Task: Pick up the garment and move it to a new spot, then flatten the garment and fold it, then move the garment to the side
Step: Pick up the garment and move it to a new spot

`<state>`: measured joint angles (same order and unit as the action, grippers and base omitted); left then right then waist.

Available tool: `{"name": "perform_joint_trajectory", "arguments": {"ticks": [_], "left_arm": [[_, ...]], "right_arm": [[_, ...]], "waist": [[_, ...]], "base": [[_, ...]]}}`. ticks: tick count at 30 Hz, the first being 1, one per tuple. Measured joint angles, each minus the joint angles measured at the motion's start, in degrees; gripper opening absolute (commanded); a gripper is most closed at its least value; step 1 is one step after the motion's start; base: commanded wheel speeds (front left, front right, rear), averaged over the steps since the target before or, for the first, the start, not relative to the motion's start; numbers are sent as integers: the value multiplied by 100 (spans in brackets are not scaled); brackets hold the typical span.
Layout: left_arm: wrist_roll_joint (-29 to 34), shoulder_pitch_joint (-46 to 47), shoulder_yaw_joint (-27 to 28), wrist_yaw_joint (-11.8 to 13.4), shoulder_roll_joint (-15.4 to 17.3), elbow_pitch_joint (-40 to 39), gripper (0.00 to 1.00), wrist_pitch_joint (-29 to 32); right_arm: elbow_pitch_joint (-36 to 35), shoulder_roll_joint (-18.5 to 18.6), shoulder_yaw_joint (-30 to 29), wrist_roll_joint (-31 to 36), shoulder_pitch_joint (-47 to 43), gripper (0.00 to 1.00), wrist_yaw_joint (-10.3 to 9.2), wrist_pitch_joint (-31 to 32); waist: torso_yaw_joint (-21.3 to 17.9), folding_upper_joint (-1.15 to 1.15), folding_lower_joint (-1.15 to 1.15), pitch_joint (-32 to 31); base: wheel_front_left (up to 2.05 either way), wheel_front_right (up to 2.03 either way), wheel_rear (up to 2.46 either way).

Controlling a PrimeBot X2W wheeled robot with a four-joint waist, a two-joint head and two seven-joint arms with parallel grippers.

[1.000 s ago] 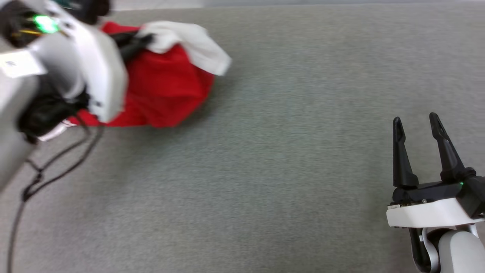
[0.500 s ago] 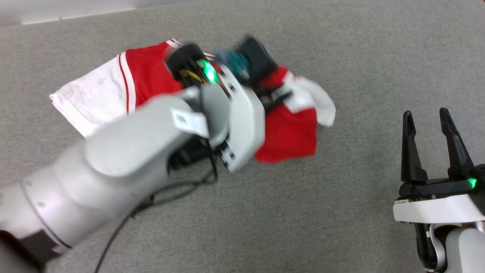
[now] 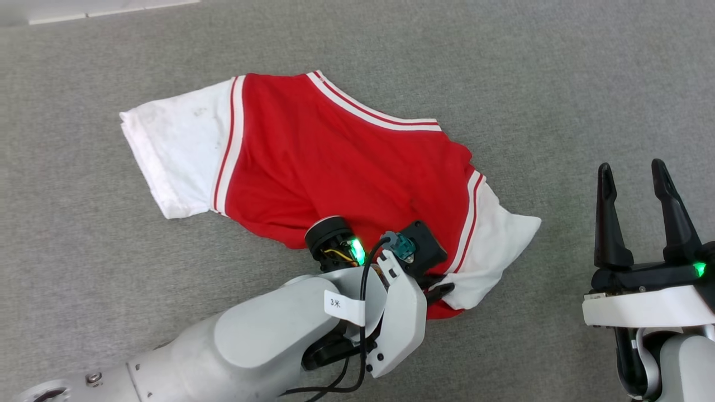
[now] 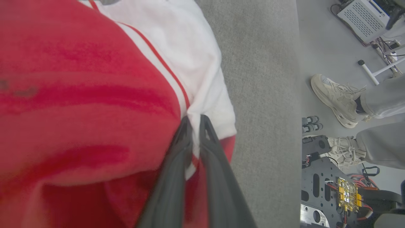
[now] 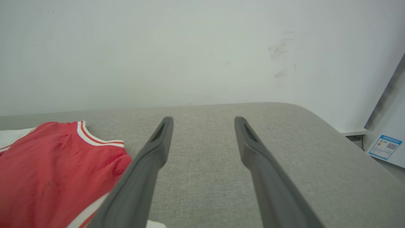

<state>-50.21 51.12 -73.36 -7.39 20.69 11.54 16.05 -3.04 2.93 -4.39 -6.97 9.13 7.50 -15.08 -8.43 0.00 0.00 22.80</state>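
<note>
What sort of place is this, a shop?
Probably a robotics lab, not a shop: a bare circuit board, a cabled equipment box on the floor, and a person's shoe beside the grey padded surface.

Grey woven fabric surface (image 3: pixel 503 67) spreads wide here under soft, even light, and its far corner (image 5: pixel 303 110) curves round. Behind it stands a pale wall (image 5: pixel 158 47), plain but for dark scuff marks (image 5: pixel 277 49) off to the right. A blue-and-white label (image 5: pixel 385 147) sits on a white panel at the edge. Past the surface's rim, smooth grey floor (image 4: pixel 329 47): a person's pale sneakers (image 4: pixel 335 98), and a white vented box (image 4: pixel 364 19) trailing cables.
</note>
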Motion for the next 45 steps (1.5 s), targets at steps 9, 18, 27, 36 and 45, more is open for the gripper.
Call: {"name": "perform_joint_trajectory", "arguments": {"ticks": [9, 18, 27, 36, 45], "left_arm": [[280, 166, 283, 3, -274, 443, 100, -2118], [912, -249, 1506, 1126, -247, 730, 100, -3094], [2366, -2003, 3739, 2049, 18, -201, 100, -3111], [3283, -3805, 5471, 2164, -216, -849, 100, -3111], [3806, -4929, 6352, 1595, -665, -918, 100, -3111]], "right_arm": [[123, 1, -64, 153, -252, 100, 0, 0], [145, -1, -140, 250, -508, 100, 0, 0], [172, -1, -226, 291, -730, 100, 0, -1], [208, 0, -254, 200, -989, 100, 0, 0], [257, 0, -141, -10, -1187, 100, 0, 0]], "waist": [[184, 0, 0, -481], [499, 0, 0, -1111], [816, 0, 0, -1594], [1015, 0, 0, -1993], [1078, 0, 0, -2181]], "base": [[0, 0, 0], [0, 0, 0], [0, 0, 0], [0, 0, 0], [0, 0, 0]]}}
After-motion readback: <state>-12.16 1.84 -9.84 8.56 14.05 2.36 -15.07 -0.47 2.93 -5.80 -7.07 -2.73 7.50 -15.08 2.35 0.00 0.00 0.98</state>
